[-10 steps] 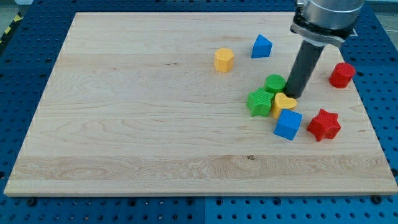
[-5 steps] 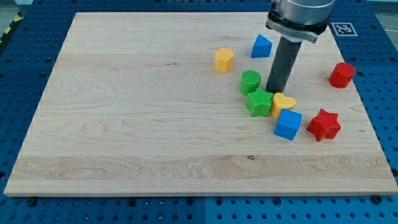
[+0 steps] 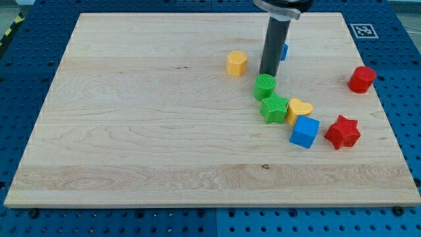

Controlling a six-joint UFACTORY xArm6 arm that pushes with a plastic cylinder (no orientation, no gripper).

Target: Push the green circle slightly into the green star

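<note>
Just below my tip (image 3: pixel 266 74) — green circle (image 3: pixel 265 86), touching green star (image 3: pixel 274 108); tool gripping nothing.

Ribbed green circle (image 3: pixel 265 86), touching green star (image 3: pixel 274 108) below

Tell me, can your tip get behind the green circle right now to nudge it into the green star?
Probably yes. My tip sits at the green circle's top edge, on the side away from the green star, which touches or nearly touches the circle below. Nothing lies between tip and circle.
</note>
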